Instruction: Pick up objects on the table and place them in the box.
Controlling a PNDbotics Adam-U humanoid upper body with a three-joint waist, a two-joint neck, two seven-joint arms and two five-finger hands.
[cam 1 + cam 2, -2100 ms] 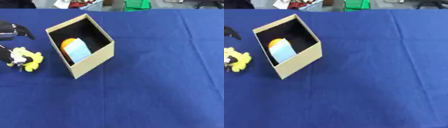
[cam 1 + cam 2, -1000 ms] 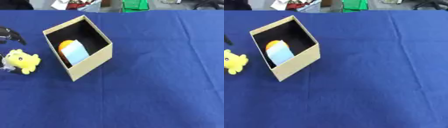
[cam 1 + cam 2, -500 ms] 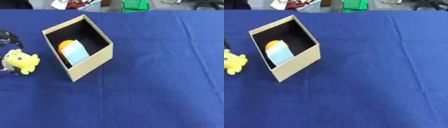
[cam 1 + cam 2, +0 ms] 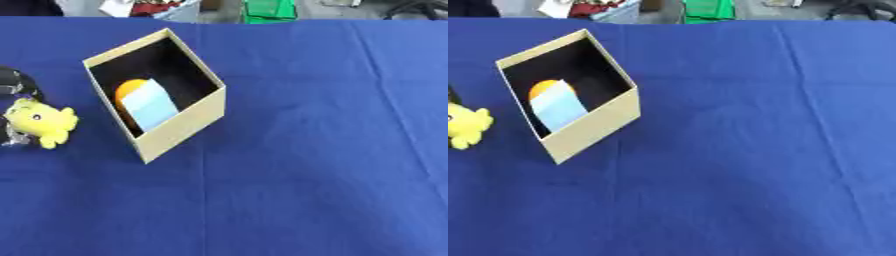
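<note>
A tan cardboard box (image 4: 179,127) with a dark inside stands open on the blue table, tilted towards me. Inside it lie an orange round thing (image 4: 129,90) and a pale blue flat thing (image 4: 150,107). A yellow plush toy (image 4: 41,125) sits on the cloth left of the box. My left hand (image 4: 14,82) shows as a black shape at the picture's left edge, just above and touching the toy's upper left. A grey part (image 4: 10,138) shows below the toy. Most of the hand is cut off. My right hand shows in no view.
The blue cloth (image 4: 315,150) covers the table to the right and front of the box. Beyond the far edge stand a green container (image 4: 269,10) and some red and white things (image 4: 136,7).
My left hand's black part has come down from above the toy to its upper left side. The toy has stayed nearly in place. The box has not moved.
</note>
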